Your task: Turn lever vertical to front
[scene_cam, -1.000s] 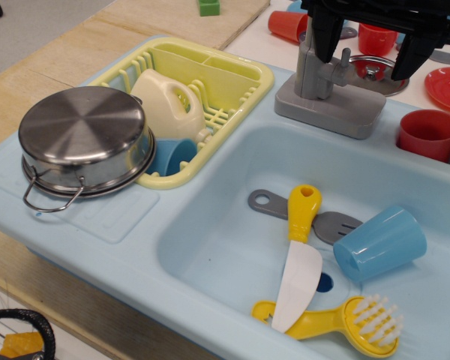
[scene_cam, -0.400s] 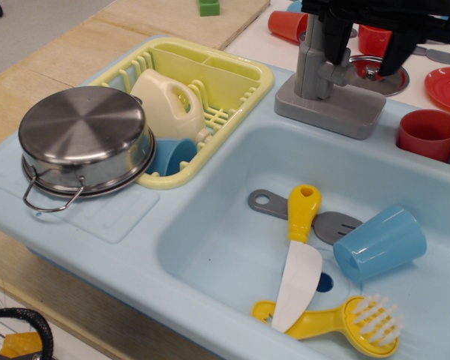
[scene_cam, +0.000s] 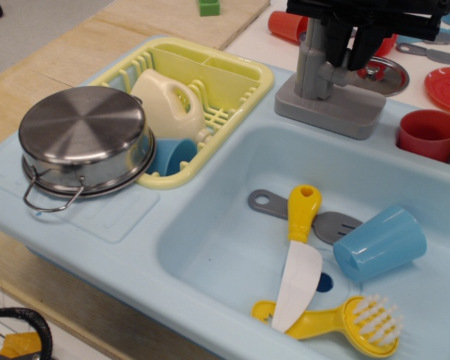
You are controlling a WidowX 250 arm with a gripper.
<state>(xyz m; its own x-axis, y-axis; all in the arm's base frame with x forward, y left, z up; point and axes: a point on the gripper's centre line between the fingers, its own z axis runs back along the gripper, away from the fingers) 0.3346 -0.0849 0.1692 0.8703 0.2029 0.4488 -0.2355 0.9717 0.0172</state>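
Now, gripper: the black gripper hangs at 1 o'clock in the view, its two fingers straddling the lever; the gap looks narrow, but whether they actually pinch it I cannot tell
Lever: the short grey lever juts from the faucet column toward 3 o'clock; its peg is hidden between the fingers
Faucet: grey column on a grey base, seated on the sink rim at 1 o'clock
Handling: judged light, stiff plastic on a pivot; smooth, so pads could slip; the peg looks thin and might bend or snap under side load
Hold: best taken low on the peg or across the arm just by it, fingers on both sides
Next move: likely a sweep toward 6 o'clock, following the pivot's arc
Risk: the base may shift or tip if the push outruns the pivot
Nearby: red cup at 3 o'clock of the base, well clear; steel lid just behind the fingers
Basin: spatula, knife, blue cup, brush, none in the way
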